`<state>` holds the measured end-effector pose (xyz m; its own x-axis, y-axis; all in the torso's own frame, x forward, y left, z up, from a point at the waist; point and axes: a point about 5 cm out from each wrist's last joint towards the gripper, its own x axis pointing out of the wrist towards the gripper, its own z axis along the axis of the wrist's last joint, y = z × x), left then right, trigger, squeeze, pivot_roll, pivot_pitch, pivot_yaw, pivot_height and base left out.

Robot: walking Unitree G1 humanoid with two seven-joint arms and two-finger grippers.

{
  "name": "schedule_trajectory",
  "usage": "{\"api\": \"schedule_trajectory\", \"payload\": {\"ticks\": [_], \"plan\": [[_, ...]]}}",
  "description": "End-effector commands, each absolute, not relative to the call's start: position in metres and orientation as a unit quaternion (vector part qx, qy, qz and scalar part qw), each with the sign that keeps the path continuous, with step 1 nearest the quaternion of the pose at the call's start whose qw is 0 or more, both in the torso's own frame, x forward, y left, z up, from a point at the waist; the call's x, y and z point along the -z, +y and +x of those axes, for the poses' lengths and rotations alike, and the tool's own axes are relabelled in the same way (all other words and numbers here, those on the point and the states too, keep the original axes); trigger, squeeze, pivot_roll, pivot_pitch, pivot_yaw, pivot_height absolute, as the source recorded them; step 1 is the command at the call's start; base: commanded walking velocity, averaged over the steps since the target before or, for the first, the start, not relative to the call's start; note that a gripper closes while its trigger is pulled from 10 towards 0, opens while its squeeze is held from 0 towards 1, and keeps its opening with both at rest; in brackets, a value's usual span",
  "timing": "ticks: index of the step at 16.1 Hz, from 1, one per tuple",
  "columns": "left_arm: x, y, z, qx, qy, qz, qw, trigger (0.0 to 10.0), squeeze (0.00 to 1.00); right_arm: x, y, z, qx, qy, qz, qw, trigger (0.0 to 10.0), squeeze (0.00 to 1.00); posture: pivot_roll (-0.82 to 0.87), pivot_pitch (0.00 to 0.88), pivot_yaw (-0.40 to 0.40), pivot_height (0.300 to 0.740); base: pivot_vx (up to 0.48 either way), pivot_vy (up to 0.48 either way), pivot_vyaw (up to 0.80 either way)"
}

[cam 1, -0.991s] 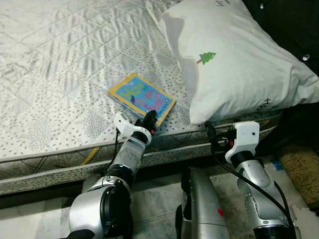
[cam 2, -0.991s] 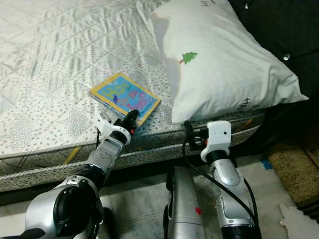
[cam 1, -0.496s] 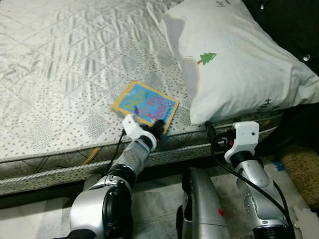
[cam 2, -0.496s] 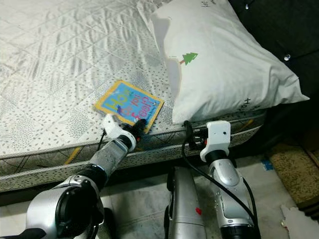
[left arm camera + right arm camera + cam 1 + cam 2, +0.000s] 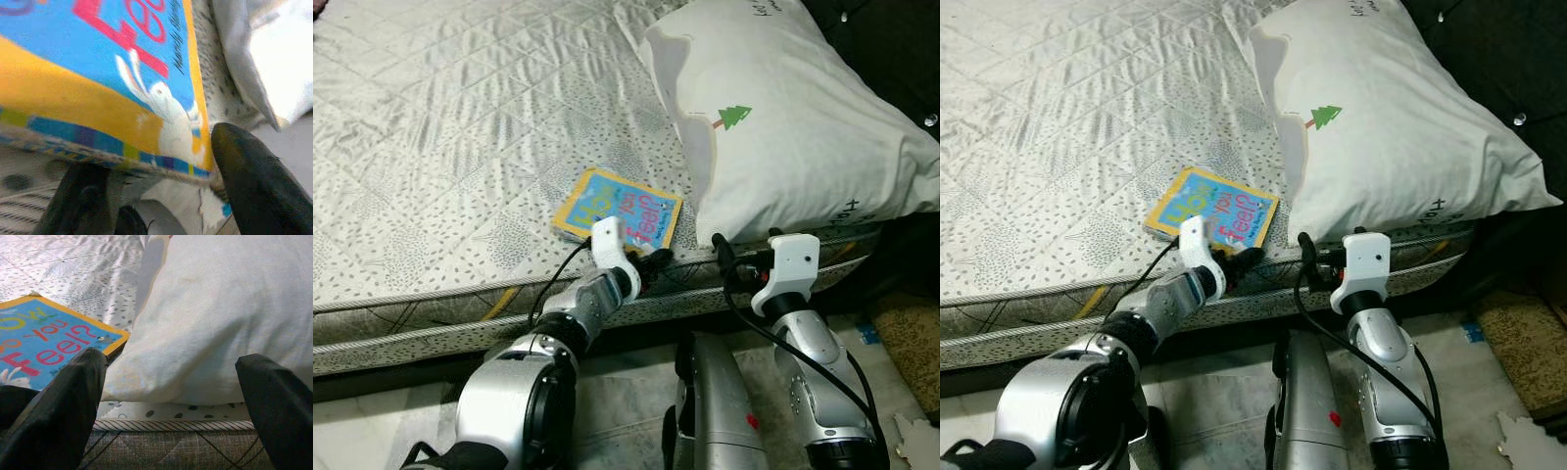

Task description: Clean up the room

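A thin picture book (image 5: 619, 208), blue with a yellow border, lies flat on the mattress (image 5: 440, 147) close to its near edge, just left of the pillow. My left gripper (image 5: 651, 262) reaches up from below the edge to the book's near corner. In the left wrist view its two black fingers (image 5: 254, 181) stand wide apart, open, with the book's corner (image 5: 146, 122) between and above them. My right gripper (image 5: 181, 401) hovers open at the mattress edge in front of the pillow, nothing between its fingers; its white wrist (image 5: 788, 264) sits right of the book.
A big white pillow (image 5: 793, 127) with a small green tree print lies on the bed's right end, a small gap away from the book's side. A dark headboard (image 5: 901, 39) rises behind it. A brown mat (image 5: 906, 333) lies on the floor at right.
The book has slid right and turned toward the pillow. My left gripper moved right along the mattress edge with it. The right arm stayed put; the camera shifted slightly.
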<state>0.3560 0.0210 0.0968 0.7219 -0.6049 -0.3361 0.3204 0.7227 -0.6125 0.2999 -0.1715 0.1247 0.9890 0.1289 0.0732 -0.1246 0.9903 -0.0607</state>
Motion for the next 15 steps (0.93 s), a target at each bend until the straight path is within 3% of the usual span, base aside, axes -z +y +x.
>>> {"api": "schedule_trajectory", "payload": {"ticks": [1,4,6,9,12,13,15], "plan": [[-0.087,-0.013,0.336,0.319,0.317,-0.232,0.863,10.0,1.0,-0.121,-0.173,0.299,-0.059,-0.032,-0.03,0.997,10.0,0.0,-0.14,0.198,-0.02,0.509,0.0,0.0,0.0],[-0.093,-0.007,0.342,0.309,0.309,-0.251,0.864,10.0,1.0,-0.121,-0.173,0.298,-0.059,-0.031,-0.03,0.997,10.0,0.0,-0.14,0.199,-0.019,0.509,0.0,0.0,0.0],[-0.1,0.005,0.353,0.274,0.287,-0.246,0.884,10.0,1.0,-0.12,-0.172,0.299,-0.06,-0.031,-0.03,0.997,10.0,0.0,-0.13,0.202,-0.024,0.509,0.0,0.0,0.0],[-0.1,0.001,0.349,0.339,0.282,-0.167,0.882,10.0,1.0,-0.12,-0.173,0.299,-0.06,-0.03,-0.03,0.997,10.0,0.0,-0.13,0.204,-0.025,0.509,0.0,0.0,0.0],[-0.089,0.005,0.344,0.343,0.29,-0.126,0.885,10.0,1.0,-0.119,-0.173,0.3,-0.059,-0.028,-0.031,0.997,10.0,0.0,-0.11,0.205,-0.029,0.509,0.0,0.0,0.0],[-0.092,0.005,0.345,0.341,0.288,-0.177,0.877,10.0,1.0,-0.118,-0.17,0.301,-0.064,-0.026,-0.03,0.997,10.0,0.0,-0.11,0.206,-0.037,0.509,0.0,0.0,0.0],[-0.102,0.008,0.352,0.346,0.277,-0.175,0.879,10.0,1.0,-0.119,-0.165,0.303,-0.071,-0.026,-0.03,0.997,10.0,0.0,-0.11,0.206,-0.038,0.509,0.0,0.0,0.0]]}}
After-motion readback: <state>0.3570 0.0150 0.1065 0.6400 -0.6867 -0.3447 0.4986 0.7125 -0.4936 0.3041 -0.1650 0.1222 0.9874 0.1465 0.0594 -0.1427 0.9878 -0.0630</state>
